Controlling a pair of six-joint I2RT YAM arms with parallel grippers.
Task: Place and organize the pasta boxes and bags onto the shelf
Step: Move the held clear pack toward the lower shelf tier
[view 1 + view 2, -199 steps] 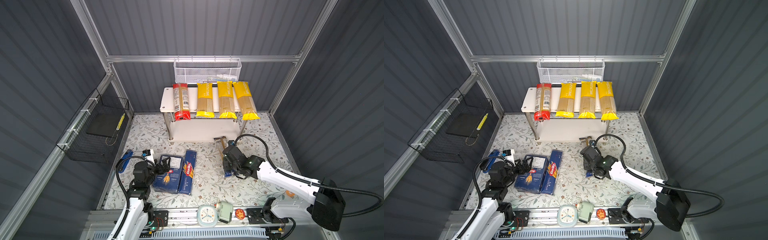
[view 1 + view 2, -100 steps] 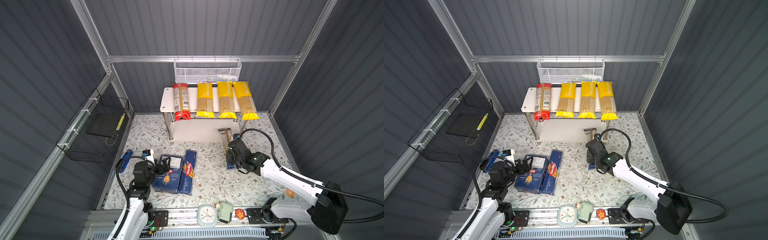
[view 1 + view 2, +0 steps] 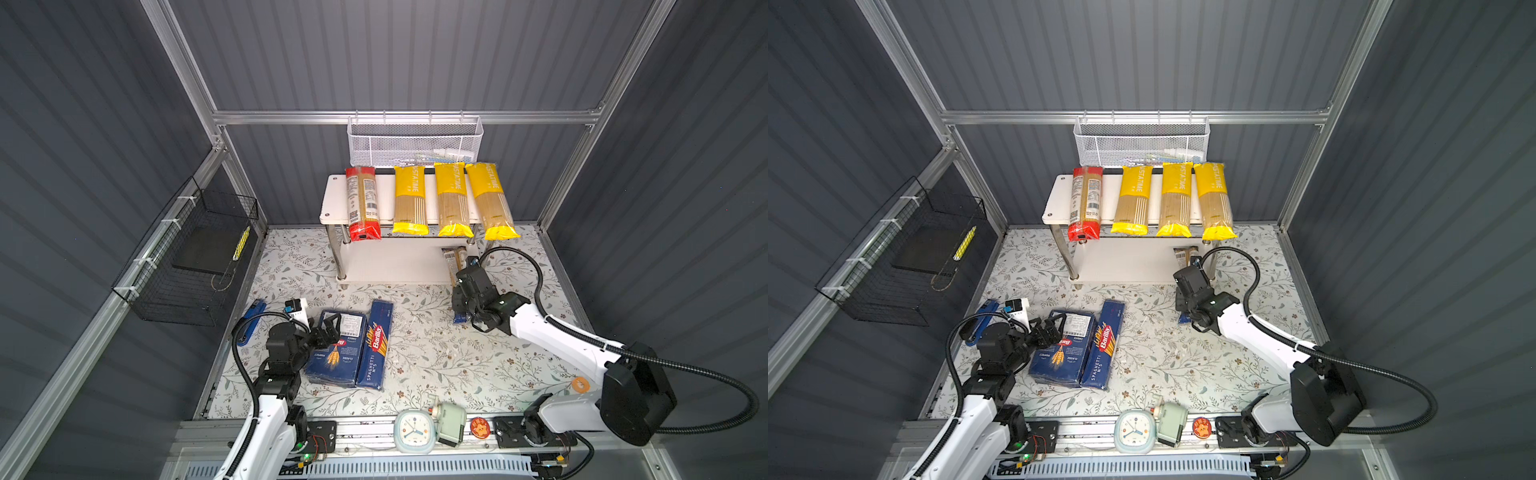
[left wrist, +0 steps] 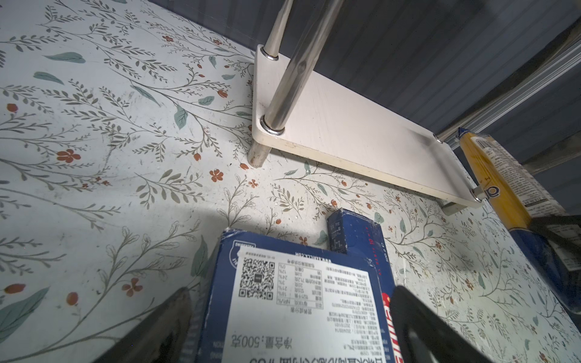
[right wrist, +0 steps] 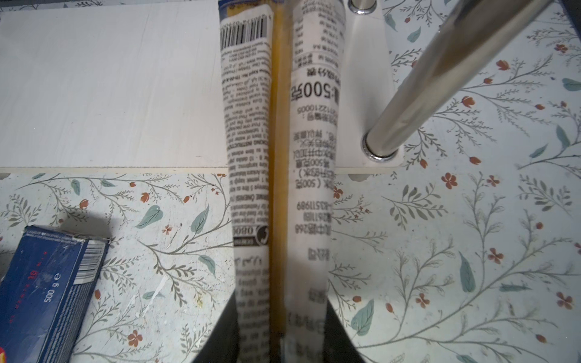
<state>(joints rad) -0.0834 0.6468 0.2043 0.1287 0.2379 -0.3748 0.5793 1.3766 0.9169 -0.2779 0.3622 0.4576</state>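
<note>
Four spaghetti packs: one red-ended pack (image 3: 363, 203) and three yellow PASTATIME packs (image 3: 451, 199) lay across the shelf (image 3: 332, 201) top board. The right tool (image 5: 279, 333) was clamped on the dark-ended pack (image 5: 248, 125), its far end over the lower board. Two Barilla cartons (image 3: 375, 345) lay on the desk (image 3: 436, 353) before the shelf, with the left tool (image 3: 329, 327) open astride the wide carton (image 3: 336, 353). Mesh basket (image 3: 415, 141) above the shelf: contents unclear.

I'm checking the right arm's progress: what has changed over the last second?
The right gripper, shut on the clear dark-ended pack, carried it away from the robot toward the shelf. The pack's far end now reaches over the lower board. The left gripper stayed open at the wide blue box. The narrow box and the four packs on top did not move.
</note>
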